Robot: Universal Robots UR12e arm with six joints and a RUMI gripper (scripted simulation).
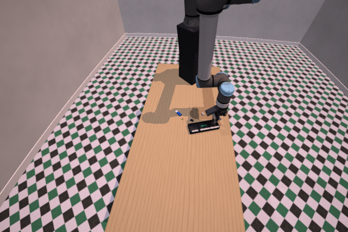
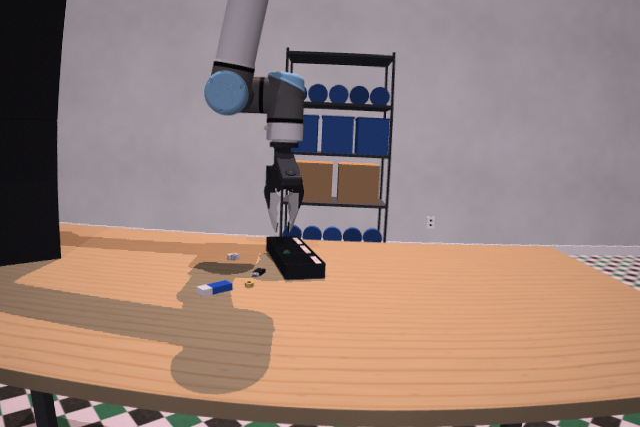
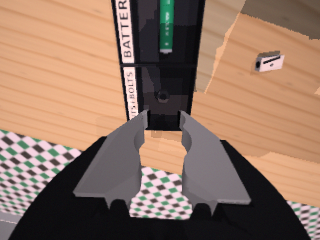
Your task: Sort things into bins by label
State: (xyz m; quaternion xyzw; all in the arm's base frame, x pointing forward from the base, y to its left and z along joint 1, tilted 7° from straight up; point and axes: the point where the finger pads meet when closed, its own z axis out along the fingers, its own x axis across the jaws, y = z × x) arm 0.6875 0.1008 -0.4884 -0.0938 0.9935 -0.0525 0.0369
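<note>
A black row of bins (image 1: 203, 127) stands upright on the wooden table; it also shows in the exterior view (image 2: 295, 258) and in the wrist view (image 3: 160, 55). Its labels read in part "BATTE..." and "BOLTS". A green battery (image 3: 166, 25) lies in the battery compartment. A small dark round thing (image 3: 162, 95) lies in the bolts compartment. My gripper (image 3: 164, 111) (image 2: 283, 226) hangs just above the end of the bins, fingers a little apart with nothing between them. A blue and white eraser (image 2: 214, 288), a yellow nut (image 2: 248, 284), a black stick (image 2: 258, 272) and a small grey-white piece (image 3: 268, 61) lie on the table left of the bins.
The arm's black pedestal (image 1: 188, 52) stands at the table's far end. The table's right edge (image 1: 229, 117) is close beside the gripper. A shelf rack (image 2: 341, 148) with blue and brown boxes stands behind the table.
</note>
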